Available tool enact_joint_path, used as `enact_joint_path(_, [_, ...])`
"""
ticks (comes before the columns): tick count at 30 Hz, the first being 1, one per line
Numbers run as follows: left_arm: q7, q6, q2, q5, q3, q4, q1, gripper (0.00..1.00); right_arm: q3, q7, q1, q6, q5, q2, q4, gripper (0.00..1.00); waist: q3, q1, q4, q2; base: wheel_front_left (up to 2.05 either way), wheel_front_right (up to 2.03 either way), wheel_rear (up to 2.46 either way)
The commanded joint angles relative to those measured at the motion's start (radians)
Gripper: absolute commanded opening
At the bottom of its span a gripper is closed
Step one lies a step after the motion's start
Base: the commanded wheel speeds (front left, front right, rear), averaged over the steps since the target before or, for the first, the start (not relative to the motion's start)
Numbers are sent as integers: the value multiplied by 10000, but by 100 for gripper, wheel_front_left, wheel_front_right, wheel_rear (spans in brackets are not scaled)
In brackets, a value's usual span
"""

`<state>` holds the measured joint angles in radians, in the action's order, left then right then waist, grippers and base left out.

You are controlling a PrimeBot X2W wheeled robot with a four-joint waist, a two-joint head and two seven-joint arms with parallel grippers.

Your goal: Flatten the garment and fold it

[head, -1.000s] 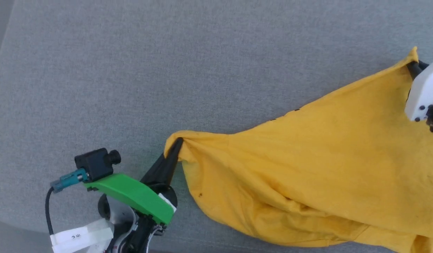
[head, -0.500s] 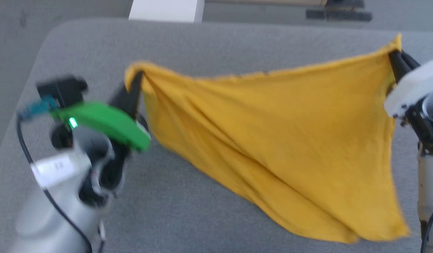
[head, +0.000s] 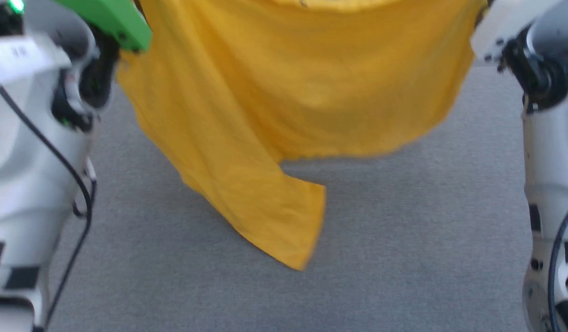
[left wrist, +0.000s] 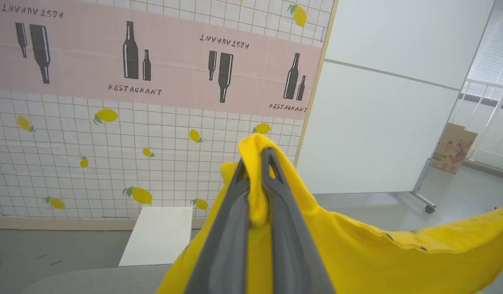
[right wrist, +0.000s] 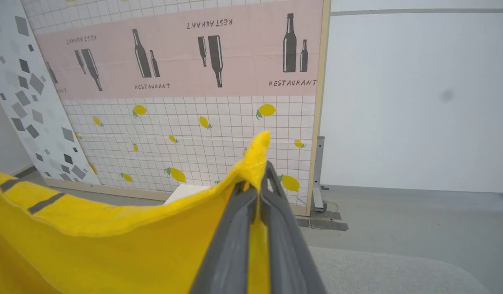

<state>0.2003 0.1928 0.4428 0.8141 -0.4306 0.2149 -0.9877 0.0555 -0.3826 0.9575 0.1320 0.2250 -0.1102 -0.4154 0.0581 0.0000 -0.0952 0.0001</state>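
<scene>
The flattening step is in hand. The yellow T-shirt (head: 284, 92) hangs in the air across the top of the head view, stretched between both arms, with one loose flap drooping toward lower centre above the grey desk (head: 404, 230). The left gripper (left wrist: 254, 161) has its jaws pressed together on a bunched corner of cloth, and the right gripper (right wrist: 254, 177) pinches the opposite corner the same way. The fabric looks thin, soft and limp, plain yellow on the near side. Short black stripes (right wrist: 31, 196) show along its top edge. The desk surface looks felt-like and matte. Next, I judge, both arms should lower together, holding tension so the flap lands flat.
</scene>
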Motion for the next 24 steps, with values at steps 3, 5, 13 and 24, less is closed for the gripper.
enact_joint_path(3, [-222, -22, 184, -528, 104, 904, -1134, 0, -62, 390, 1123, -13, -542, 166, -762, 0, 97, 0, -322, -1, 0, 0, 0])
enact_joint_path(5, [-299, -7, 180, -607, 187, 1409, -1647, 0, -65, 581, 1668, -13, -835, 244, -1286, 0, 179, 0, -407, -1, 0, 0, 0])
enact_joint_path(13, [-546, 15, -479, -449, 430, 2815, -3453, 0, 217, 1112, 3565, -13, -1659, 541, -3524, 0, 919, 0, -552, -1, 0, 0, 0])
enact_joint_path(24, [-967, 134, -709, -745, 481, 2787, -5136, 0, 468, 1757, 5135, -13, -1835, 596, -4469, 0, 3087, 0, -691, -1, 0, 0, 0])
